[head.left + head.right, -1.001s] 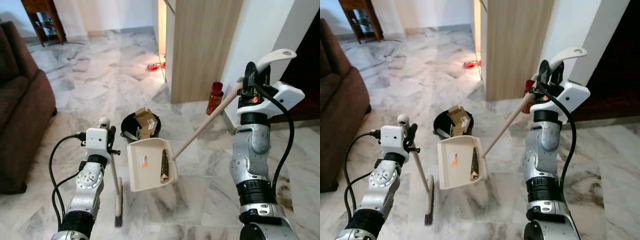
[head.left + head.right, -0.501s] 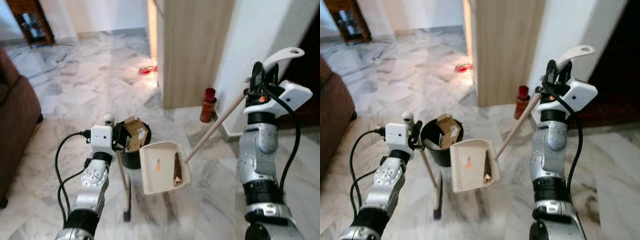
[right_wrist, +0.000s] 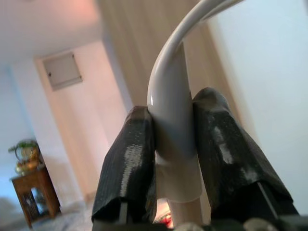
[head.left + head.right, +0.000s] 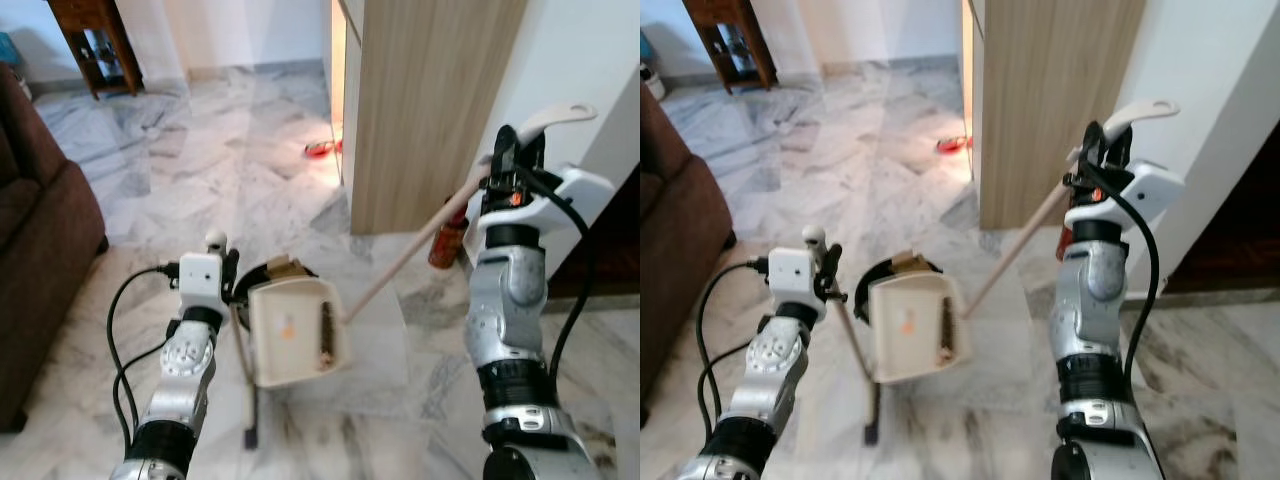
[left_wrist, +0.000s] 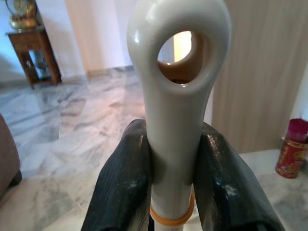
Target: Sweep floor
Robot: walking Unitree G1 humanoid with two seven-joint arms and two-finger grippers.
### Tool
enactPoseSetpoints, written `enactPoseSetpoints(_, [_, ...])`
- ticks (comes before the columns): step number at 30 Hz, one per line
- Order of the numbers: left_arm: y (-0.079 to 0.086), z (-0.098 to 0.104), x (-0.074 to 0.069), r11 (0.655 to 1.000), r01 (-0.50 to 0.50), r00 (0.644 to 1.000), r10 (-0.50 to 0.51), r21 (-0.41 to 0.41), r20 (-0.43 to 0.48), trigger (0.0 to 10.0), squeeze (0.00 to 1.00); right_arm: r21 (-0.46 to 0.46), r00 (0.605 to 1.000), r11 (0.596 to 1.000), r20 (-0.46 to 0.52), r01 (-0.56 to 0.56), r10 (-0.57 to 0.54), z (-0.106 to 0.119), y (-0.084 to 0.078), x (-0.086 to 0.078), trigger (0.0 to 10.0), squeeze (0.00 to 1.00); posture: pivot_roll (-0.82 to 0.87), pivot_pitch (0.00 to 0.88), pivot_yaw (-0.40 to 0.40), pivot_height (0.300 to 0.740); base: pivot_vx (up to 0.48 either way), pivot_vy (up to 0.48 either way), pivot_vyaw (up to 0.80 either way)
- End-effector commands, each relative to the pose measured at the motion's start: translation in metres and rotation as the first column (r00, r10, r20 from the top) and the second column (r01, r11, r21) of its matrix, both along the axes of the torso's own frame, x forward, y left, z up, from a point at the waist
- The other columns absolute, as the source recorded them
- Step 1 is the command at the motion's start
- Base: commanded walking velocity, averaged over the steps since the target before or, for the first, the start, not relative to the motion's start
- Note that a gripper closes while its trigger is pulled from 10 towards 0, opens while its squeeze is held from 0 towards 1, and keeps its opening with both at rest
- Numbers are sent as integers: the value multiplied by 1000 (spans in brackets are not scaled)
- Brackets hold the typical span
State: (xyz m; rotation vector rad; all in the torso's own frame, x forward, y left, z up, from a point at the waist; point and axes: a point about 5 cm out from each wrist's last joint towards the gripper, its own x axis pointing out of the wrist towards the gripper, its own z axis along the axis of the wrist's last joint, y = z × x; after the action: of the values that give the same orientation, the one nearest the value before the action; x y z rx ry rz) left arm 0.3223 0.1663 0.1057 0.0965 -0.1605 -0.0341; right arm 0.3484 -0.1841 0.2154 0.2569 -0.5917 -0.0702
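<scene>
While the right end effector (image 4: 510, 150) clamped the white grip of the long-handled dustpan (image 4: 293, 330), the pan hung tilted over the black bin (image 4: 262, 275) with debris against its inner edge. The left end effector (image 4: 222, 262) was closed on the broom handle (image 5: 175, 96) (its loop end poking between the fingers (image 5: 122, 187)), and the broom's bristles (image 4: 249, 436) rested on the marble floor (image 4: 200, 180) just beside the pan.

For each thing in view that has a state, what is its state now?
Dustpan: lifted over the bin, debris inside.
Bin: open, cardboard inside.
Broom: near upright, bristles on floor.
Left end effector: shut on broom handle.
Right end effector: shut on dustpan handle.
Red can: upright.
</scene>
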Motion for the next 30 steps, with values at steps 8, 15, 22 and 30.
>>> enactPoseSetpoints(8, [6, 13, 2, 1000, -10, 998, 9, 14, 61, 10000, 0, 5, 995, 999, 88, -38, 37, 22, 11, -1, 10000, 0, 69, 0, 49, 740, 414, 0, 427])
enactPoseSetpoints(15, [6, 13, 2, 1000, -7, 998, 6, 12, 59, 10000, 0, 21, 995, 999, 92, -46, 44, 22, 11, -1, 10000, 0, 71, 0, 48, 740, 414, 0, 0])
enactPoseSetpoints(22, [5, 12, 2, 1000, -3, 998, 3, 10, 58, 10000, 0, 18, 994, 998, 91, -65, 63, 23, 14, 0, 10000, 0, 70, 0, 48, 740, 414, 0, 0])
enactPoseSetpoints(30, [5, 10, 0, 1000, 0, 999, -1, 6, 53, 10000, 0, 2, 992, 996, 90, -86, 86, 23, 18, -1, 10000, 0, 70, 0, 45, 740, 416, 0, 0])
